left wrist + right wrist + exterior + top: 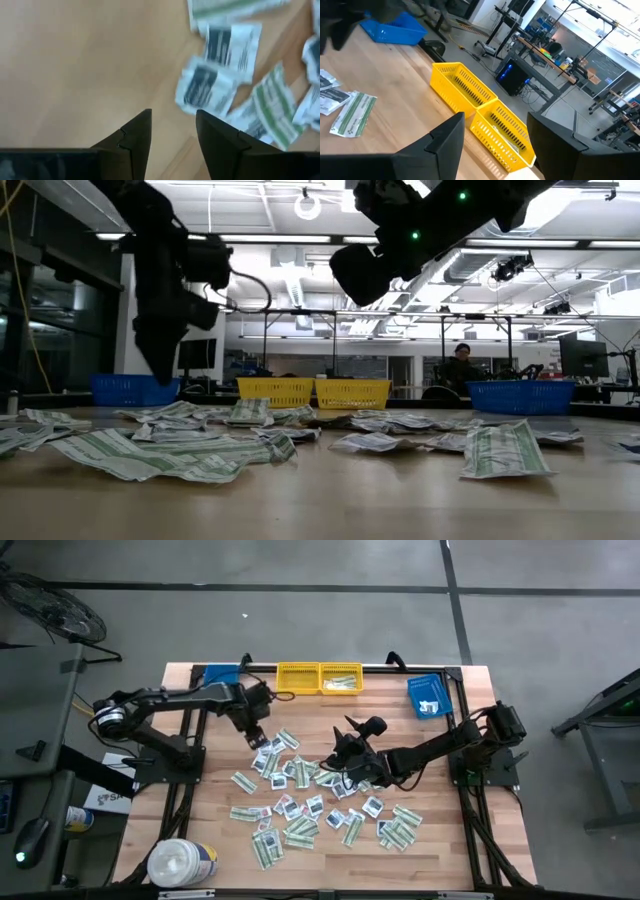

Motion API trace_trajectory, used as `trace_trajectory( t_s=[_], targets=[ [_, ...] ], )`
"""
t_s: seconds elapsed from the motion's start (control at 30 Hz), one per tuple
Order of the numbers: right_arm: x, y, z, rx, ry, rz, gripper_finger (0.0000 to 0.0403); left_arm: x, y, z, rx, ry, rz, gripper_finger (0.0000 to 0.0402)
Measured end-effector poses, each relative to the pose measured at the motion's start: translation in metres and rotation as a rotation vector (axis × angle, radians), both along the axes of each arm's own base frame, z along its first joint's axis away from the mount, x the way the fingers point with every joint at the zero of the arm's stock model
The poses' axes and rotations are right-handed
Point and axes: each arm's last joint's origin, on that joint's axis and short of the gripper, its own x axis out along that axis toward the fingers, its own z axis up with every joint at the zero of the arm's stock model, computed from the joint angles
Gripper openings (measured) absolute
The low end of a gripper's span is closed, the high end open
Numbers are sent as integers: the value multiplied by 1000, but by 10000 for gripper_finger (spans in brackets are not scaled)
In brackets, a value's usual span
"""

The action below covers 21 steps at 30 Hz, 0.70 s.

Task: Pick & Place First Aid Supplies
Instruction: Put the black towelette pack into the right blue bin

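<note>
At the near edge of the tabletop (200, 810) a big white round tub (180, 862) is seen lying near the corner on the left arm's side. Beyond it, dozens of first aid packets (310, 802) are spread loosely across the middle of the wood, long green-white strips mixed with smaller squarish white ones; some overlap, and none is held.

Above the far part of that scatter the right end effector (350, 732) is held clear of the surface, its fingers about half open with nothing between them; in its own wrist view only the bins and the room show through the gap. The left end effector (253, 732) hovers over the left-hand fringe of the pile, its fingers (135, 140) parted by a moderate gap and empty, with bare wood under them and the nearest packets just beside.

Along the far edge stand two yellow bins (320, 678) side by side. A few strips can be made out in the one nearer the right arm; the other appears empty, though this cannot be told for certain. A blue bin (430, 695) at the far corner on the right arm's side holds some pale packets, and another blue bin (222, 673) sits behind the left arm, its contents hidden.

The task is judged to be at an early stage: a small share has been placed and nearly the whole pile is left to be picked.
</note>
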Motion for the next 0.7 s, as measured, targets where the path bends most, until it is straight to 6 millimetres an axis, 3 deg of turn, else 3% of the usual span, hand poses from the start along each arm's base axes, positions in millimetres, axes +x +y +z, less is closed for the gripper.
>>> trace_trajectory(
  t_s=[0.3, 0.7],
  targets=[
    [1, 0, 0, 14, -2, 21, 209, -5, -3, -25, -6, -61, 26, 154],
    [1, 0, 0, 17, -6, 21, 208, -5, -5, -35, -43, -148, 73, 154]
  ],
)
